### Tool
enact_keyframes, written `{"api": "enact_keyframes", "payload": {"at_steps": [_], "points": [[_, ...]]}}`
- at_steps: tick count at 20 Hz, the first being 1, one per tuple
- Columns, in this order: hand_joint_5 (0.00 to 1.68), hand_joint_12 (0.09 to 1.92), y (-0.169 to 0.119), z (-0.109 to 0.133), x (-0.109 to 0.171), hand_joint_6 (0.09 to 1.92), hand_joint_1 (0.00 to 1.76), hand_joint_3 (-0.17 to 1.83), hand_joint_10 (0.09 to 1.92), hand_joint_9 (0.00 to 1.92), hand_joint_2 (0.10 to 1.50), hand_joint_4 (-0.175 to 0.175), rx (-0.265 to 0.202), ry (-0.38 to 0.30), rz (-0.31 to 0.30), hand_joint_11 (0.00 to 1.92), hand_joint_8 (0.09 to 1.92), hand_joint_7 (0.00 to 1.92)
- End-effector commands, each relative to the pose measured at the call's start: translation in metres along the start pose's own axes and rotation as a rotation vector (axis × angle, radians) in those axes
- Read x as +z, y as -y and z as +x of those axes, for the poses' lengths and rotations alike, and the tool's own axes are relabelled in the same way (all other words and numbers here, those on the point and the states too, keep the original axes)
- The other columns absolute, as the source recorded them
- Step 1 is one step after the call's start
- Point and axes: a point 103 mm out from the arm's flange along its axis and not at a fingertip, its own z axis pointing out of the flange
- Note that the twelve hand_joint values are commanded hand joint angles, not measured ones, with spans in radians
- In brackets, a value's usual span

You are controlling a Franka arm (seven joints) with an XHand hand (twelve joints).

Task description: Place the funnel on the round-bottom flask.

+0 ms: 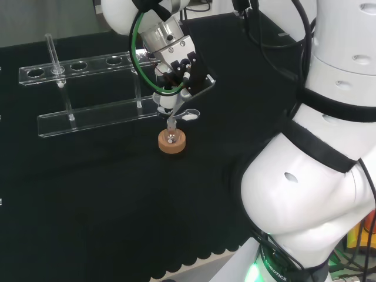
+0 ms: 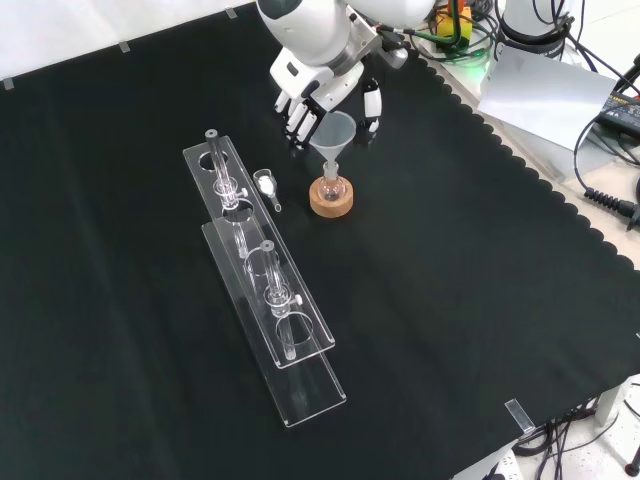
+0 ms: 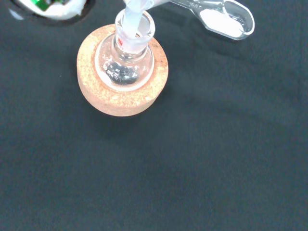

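Fingers [image 2: 300,118] of the hand [image 2: 322,92] curled around the funnel [image 2: 334,133], holding it upright so its stem entered the neck of the flask [image 3: 126,60]. That flask sat in a cork ring [image 2: 331,197] that kept it from rolling. A small glass scoop [image 3: 222,17] lay just beside.

Black-clothed bench [image 2: 450,330], cork ring [image 2: 331,201], clear tube rack [image 2: 262,285], small clear scoop [image 2: 267,186]
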Motion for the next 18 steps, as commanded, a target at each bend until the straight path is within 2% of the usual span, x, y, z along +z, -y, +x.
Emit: {"api": "enact_keyframes", "payload": {"at_steps": [1,12,18], "points": [[0.47,1.35,-0.0008,0.0008,0.0017,0.44,0.78,0.6,0.55,0.7,0.72,-0.031,0.004,0.008,0.013,0.4,0.68,0.35],[0.38,1.39,-0.0015,-0.0031,0.0075,0.24,0.76,0.6,0.62,0.57,0.7,-0.04,0.01,0.016,0.043,0.31,0.71,0.24],[0.31,1.41,0.0031,-0.0051,0.0065,0.09,0.66,0.57,0.67,0.45,0.66,-0.037,0.009,0.012,0.044,0.25,0.7,0.13]]}}
